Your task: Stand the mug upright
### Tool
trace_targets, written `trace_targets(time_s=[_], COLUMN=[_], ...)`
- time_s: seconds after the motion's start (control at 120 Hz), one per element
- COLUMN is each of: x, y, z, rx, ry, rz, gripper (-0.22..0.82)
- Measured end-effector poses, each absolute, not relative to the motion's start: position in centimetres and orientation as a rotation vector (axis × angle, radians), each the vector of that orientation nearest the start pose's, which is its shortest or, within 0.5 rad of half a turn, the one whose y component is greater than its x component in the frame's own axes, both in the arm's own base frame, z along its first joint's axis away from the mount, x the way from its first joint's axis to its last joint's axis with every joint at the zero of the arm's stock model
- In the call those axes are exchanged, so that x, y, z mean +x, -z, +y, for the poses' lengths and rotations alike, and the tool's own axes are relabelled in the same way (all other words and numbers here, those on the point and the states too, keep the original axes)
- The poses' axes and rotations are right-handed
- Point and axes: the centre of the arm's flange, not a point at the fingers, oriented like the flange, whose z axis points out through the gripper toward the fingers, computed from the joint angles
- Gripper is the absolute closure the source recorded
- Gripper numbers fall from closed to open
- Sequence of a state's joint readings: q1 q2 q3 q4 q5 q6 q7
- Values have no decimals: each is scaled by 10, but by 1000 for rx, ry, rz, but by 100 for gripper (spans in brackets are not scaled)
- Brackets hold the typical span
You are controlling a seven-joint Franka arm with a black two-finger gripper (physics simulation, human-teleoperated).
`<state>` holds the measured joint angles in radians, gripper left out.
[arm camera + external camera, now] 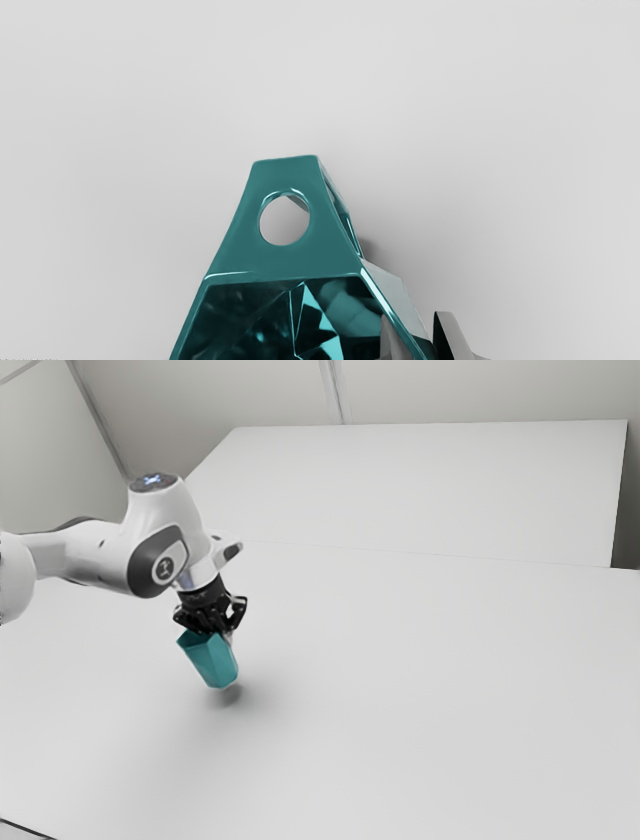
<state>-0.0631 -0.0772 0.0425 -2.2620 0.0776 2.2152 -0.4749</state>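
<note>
Mug [295, 260] tilted, wall gripped by end effector [227, 634], above table [420, 690]; gap small.

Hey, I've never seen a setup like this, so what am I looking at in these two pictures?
The machine is a single robot arm, white with dark joints, ending in a black two-finger gripper. One picture is taken from the arm's side; the other comes from a camera on its hand, looking past the fingertips. Below is a plain pale table. The gripper holds a teal mug by its wall, one finger inside and one outside. The mug is tilted, its open end toward the gripper, and its base seems slightly above the table, over a small shadow.
</note>
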Motion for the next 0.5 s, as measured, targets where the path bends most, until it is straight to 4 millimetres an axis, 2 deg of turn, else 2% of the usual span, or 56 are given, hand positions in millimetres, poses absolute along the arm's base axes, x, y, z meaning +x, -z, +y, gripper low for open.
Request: trace_targets(time_s=[0.5], x=[521], y=[-356], z=[-20], rx=[-2959], ry=[48], rz=[-807], gripper=[78])
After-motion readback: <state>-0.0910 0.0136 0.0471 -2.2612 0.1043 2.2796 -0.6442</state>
